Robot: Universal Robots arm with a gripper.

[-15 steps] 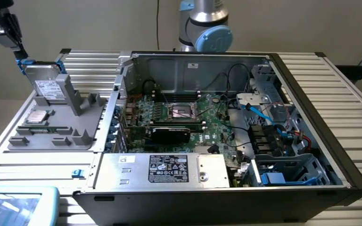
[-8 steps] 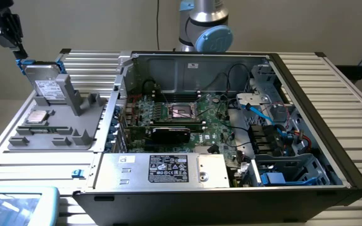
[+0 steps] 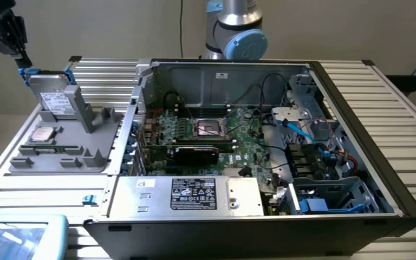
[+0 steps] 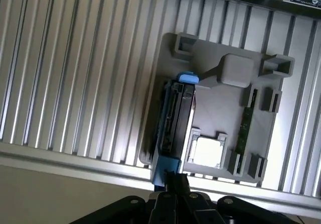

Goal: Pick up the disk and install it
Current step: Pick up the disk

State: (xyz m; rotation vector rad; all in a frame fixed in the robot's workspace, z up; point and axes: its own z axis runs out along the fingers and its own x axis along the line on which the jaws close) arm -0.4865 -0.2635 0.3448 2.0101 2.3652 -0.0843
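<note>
Fingers [image 4: 176, 183] shut above upright disk [image 3: 54, 102]

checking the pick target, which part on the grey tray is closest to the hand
The disk, standing upright at the tray's back: the hand is closed above its blue rail. The square chip lies flat, farther off.

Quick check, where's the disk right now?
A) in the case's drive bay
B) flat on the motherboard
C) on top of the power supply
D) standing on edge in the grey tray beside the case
D: the disk stands on edge in the grey tray, at the exterior view's left of the open case.
</note>
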